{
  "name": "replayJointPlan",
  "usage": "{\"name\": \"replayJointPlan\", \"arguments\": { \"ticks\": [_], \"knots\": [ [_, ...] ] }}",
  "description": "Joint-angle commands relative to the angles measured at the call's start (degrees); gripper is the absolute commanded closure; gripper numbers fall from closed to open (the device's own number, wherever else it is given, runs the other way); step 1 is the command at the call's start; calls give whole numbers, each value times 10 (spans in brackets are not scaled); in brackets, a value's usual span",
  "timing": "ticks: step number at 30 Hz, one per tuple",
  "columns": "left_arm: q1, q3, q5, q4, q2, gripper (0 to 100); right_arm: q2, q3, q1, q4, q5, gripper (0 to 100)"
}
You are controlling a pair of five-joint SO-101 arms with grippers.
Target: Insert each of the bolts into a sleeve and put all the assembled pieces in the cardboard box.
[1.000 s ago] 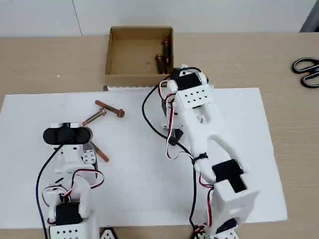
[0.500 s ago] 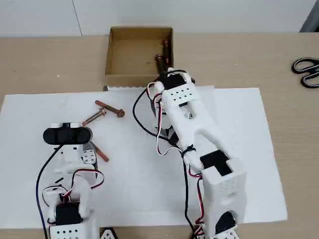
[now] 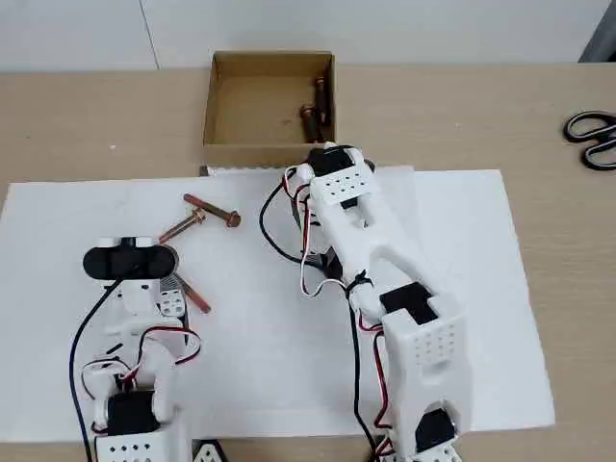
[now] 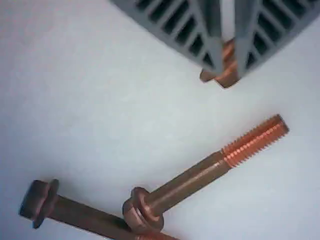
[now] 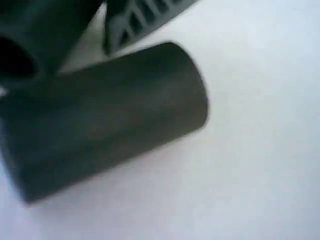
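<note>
My left gripper (image 4: 227,60) is shut on the shank of a copper bolt (image 4: 226,75), low over the white paper. In the high view that bolt (image 3: 196,296) sticks out beside the left gripper (image 3: 173,289). Two more bolts lie just beyond it, one with bare thread (image 4: 205,172) and one seen head-first (image 4: 60,212); from above these two bolts (image 3: 212,210) sit at the paper's left. A black sleeve (image 5: 105,120) lies on its side on the paper right under my right gripper (image 5: 125,30). The right arm (image 3: 337,183) ends just short of the cardboard box (image 3: 223,106).
Assembled bolt pieces (image 3: 316,104) lie along the box's right wall. Scissors (image 3: 592,135) rest on the wooden table at the far right. White paper (image 3: 481,250) covers the table's middle, with bare room between the arms.
The right arm has swung left and drawn back a little from the box's near right corner. The left arm and its bolt have not moved.
</note>
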Motion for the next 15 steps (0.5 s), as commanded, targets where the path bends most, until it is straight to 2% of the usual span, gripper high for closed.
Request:
{"name": "replayJointPlan", "arguments": {
  "ticks": [1, 12, 15],
  "knots": [
    [-3, -6, 3, 3, -4, 994, -3, -17, -3, -7, -4, 998],
    [-3, -6, 3, 3, -4, 994, -50, -44, -3, 30, -1, 996],
    [-3, -6, 3, 3, -4, 994, -114, -67, -4, 41, 36, 996]
  ]
}}
